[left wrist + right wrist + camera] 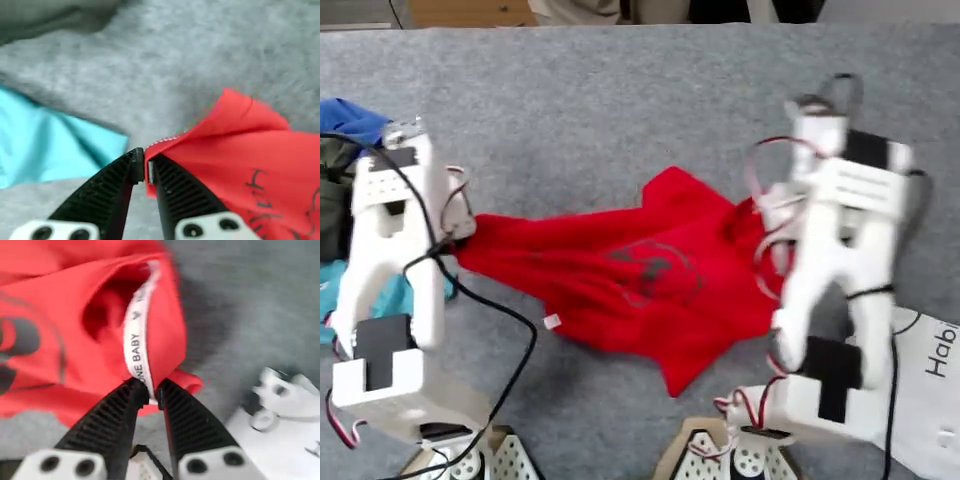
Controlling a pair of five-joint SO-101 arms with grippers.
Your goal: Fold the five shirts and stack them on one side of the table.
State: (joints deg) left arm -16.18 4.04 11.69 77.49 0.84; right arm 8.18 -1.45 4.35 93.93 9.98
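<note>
Grey table (620, 90) bears red shirt (650, 280), each end pinched in jaws.

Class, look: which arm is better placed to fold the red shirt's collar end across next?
Probably the right. The right gripper is shut on the red shirt at its neckband, so it holds the collar end. The left gripper pinches the opposite edge, near the cyan shirt.

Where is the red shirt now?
In the high view the red shirt lies in the middle of the grey table, its ends pinched by the left gripper and the right gripper.
</note>
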